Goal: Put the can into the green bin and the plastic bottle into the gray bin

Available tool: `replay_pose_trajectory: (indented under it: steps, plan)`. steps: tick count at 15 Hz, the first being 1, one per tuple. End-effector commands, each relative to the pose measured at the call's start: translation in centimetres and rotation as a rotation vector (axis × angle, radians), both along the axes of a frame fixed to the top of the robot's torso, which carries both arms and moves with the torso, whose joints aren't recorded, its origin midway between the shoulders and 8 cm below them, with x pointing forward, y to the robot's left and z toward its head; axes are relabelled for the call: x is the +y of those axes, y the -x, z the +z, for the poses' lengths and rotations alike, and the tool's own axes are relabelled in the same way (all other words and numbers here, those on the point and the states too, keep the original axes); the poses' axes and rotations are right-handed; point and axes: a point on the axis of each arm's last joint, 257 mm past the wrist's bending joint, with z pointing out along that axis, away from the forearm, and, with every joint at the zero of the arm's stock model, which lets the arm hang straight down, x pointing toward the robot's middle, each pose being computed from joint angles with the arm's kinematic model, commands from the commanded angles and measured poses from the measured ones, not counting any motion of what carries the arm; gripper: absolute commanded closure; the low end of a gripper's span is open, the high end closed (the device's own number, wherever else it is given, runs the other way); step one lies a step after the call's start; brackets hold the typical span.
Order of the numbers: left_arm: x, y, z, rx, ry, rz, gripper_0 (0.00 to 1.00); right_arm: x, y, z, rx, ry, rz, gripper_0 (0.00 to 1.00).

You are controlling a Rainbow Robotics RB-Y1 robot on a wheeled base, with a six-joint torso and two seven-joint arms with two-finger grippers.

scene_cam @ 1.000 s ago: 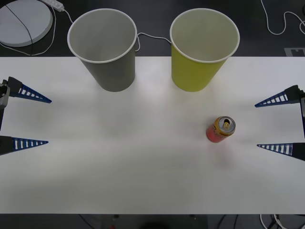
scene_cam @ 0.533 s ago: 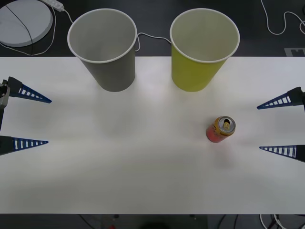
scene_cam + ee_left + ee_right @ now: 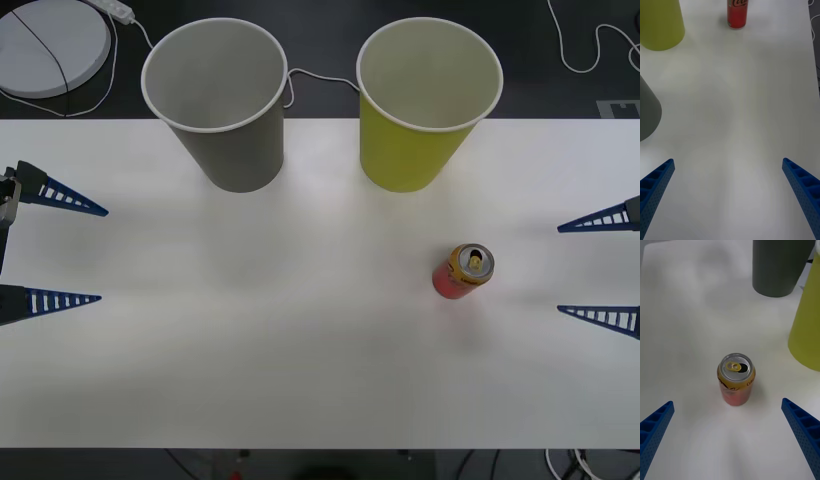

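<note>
The can stands upright on the tabletop, at five o'clock from the green bin; the gray bin stands near it at nine o'clock. Both the right end effector and the left end effector are spread wide, grasping nothing, so the pickup looks not yet begun; next the right one must close around the can. The right wrist view shows the can's opened pull-tab top centred between its fingers.

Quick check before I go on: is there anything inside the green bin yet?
The part of the green bin visible through its open mouth shows a bare pale inner wall with nothing in it; the near rim hides the very bottom. The can stands upright on the table, beyond the open fingers of the right gripper.
</note>
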Motion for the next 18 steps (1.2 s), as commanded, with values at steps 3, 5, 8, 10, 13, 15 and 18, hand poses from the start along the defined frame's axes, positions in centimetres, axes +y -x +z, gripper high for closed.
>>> replay_pose_trajectory:
  steps: [3, 5, 8, 10, 13, 15, 18]
  plan:
    - [0.0, 0.0, 0.0, 0.0, 0.0, 0.0, 0.0, -2.3, -0.7, -1.2, -0.078, -0.059, -0.022, 0.0]
    - [0.0, 0.0, 0.0, 0.0, 0.0, 0.0, 0.0, -3.4, -0.7, -1.9, -0.091, -0.091, -0.044, 0.0]
    - [0.0, 0.0, 0.0, 0.0, 0.0, 0.0, 0.0, -4.7, -0.9, -3.4, -0.104, -0.14, -0.085, 0.0]
    - [0.0, 0.0, 0.0, 0.0, 0.0, 0.0, 0.0, -4.5, -0.9, -4.8, -0.098, -0.194, -0.099, 0.0]
    - [0.0, 0.0, 0.0, 0.0, 0.0, 0.0, 0.0, -4.1, -1.3, -6.9, -0.082, -0.274, -0.134, 0.0]
    - [0.0, 0.0, 0.0, 0.0, 0.0, 0.0, 0.0, -3.9, -1.5, -7.7, -0.086, -0.299, -0.144, 0.0]
    - [0.0, 0.0, 0.0, 0.0, 0.0, 0.0, 0.0, -2.0, -1.9, -8.9, -0.084, -0.343, -0.158, 0.0]
